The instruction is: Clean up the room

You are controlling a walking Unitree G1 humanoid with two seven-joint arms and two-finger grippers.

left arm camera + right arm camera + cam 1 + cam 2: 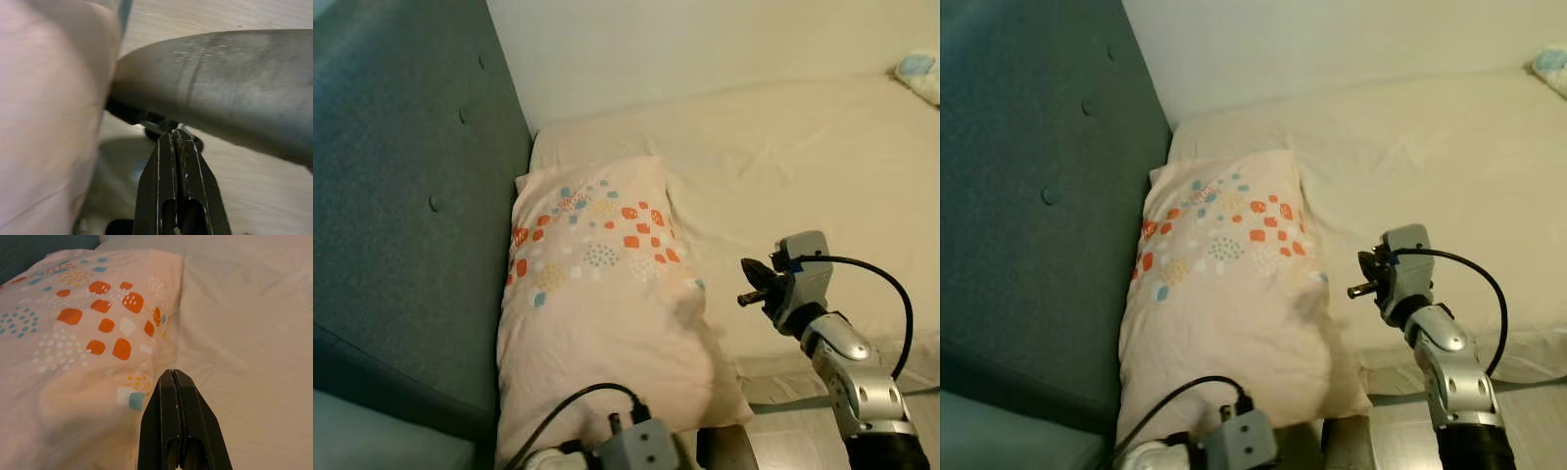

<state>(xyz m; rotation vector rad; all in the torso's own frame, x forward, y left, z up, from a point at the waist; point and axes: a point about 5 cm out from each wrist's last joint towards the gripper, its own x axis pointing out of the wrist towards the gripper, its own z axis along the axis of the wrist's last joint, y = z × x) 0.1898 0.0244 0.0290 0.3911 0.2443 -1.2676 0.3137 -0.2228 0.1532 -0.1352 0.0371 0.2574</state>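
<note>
Right claw (pixel 756 284) hangs in the air just off the pillow's (pixel 597 294) near edge in the left eye view, its black fingers pressed together on nothing, pointed toward the pillow; I judge it is parked there after or before a nudge, since nothing lies between the fingers. That pillow, pale pink with orange and blue spots, lies lengthwise along the dark blue-grey headboard (pixel 401 196) at the head of the bed (pixel 803 166), which is where a tidied pillow belongs, though its lower end reaches the mattress edge. At the bed's far corner a second, blue-patterned cushion (pixel 918 70) peeks in. Low in the frame sits the left arm's grey wrist housing (pixel 641 446) with its black cable, down below the bed's edge. From the right eye the same layout reads: the pillow snug against the headboard, the right claw beside it and apart from the fabric. Looking along the left wrist, the left claw (pixel 176 142) is clenched shut and empty, aimed toward a wooden floor (pixel 244 196) with the pillow's pink cloth close alongside and a grey, rounded surface I cannot identify overhead. Looking along the right wrist, the closed fingers hover over the seam where pillow meets cream sheet (pixel 254 333), so a push there would seem the likeliest next use.
</note>
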